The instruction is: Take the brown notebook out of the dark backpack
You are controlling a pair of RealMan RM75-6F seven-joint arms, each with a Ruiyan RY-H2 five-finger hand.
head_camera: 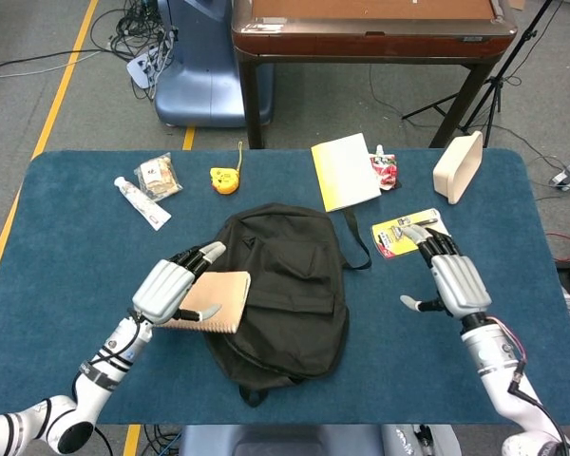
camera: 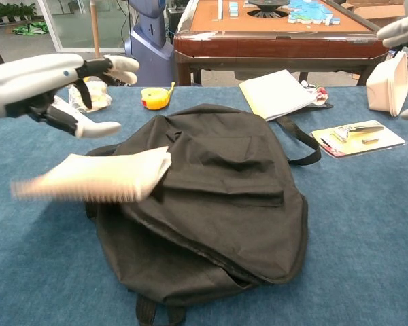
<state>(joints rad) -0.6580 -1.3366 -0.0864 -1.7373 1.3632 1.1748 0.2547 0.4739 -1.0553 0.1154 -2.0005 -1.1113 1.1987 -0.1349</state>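
The dark backpack (head_camera: 280, 285) lies flat in the middle of the blue table, its flap closed over the opening (camera: 217, 197). The brown notebook (head_camera: 214, 302) is outside the bag, at its left edge; in the chest view the notebook (camera: 95, 178) is motion-blurred, level, and apart from the hand above it. My left hand (head_camera: 171, 288) hovers over it with fingers spread and nothing held (camera: 54, 85). My right hand (head_camera: 451, 280) is open to the right of the backpack, fingers over the edge of the razor pack, and only its fingertips (camera: 401, 30) show in the chest view.
Behind the backpack lie a yellow booklet (head_camera: 345, 171), a red packet (head_camera: 384, 171), a yellow tape measure (head_camera: 224, 180), a snack bag (head_camera: 158, 175) and a white tube (head_camera: 142, 202). A razor pack (head_camera: 410, 231) and a beige container (head_camera: 458, 166) sit at the right. A wooden table (head_camera: 370, 33) stands beyond.
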